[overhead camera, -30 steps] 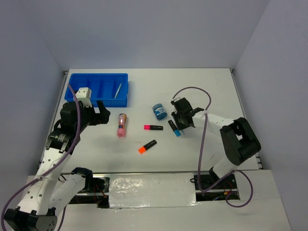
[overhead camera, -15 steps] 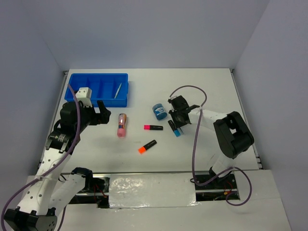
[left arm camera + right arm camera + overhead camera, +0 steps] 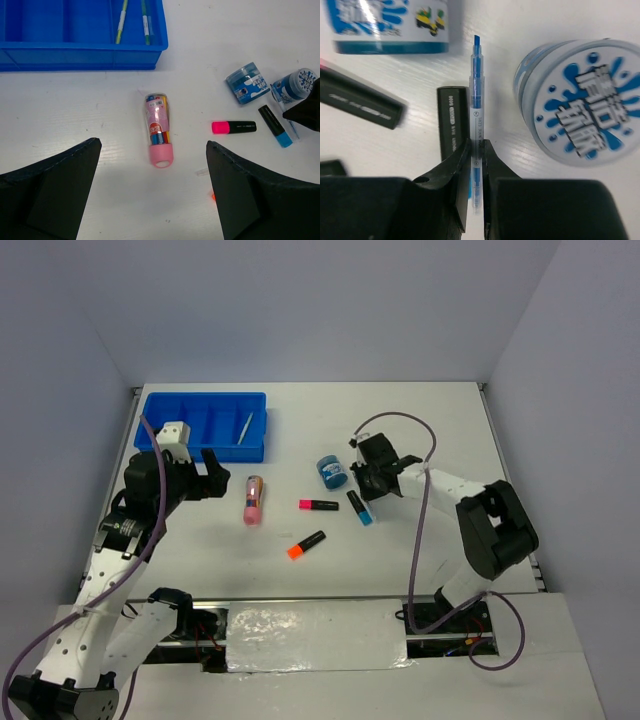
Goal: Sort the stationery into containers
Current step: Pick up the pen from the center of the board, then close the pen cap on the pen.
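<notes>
Swinging its elbow back out to the right, the right claw (image 3: 476, 150) sits clenched on a thin blue pen (image 3: 476, 107) lying lengthwise between blue-ended marker (image 3: 359, 507) and round blue jar (image 3: 580, 100), the blue tray (image 3: 160, 410) well off to its far left, nearer the released left claw (image 3: 210, 478).

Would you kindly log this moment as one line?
left gripper: open, near pink tube | right gripper: shut on blue pen | tray: thin pens

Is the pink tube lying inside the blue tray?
No, the pink tube lies outside the blue tray, apart from its front wall.
</notes>
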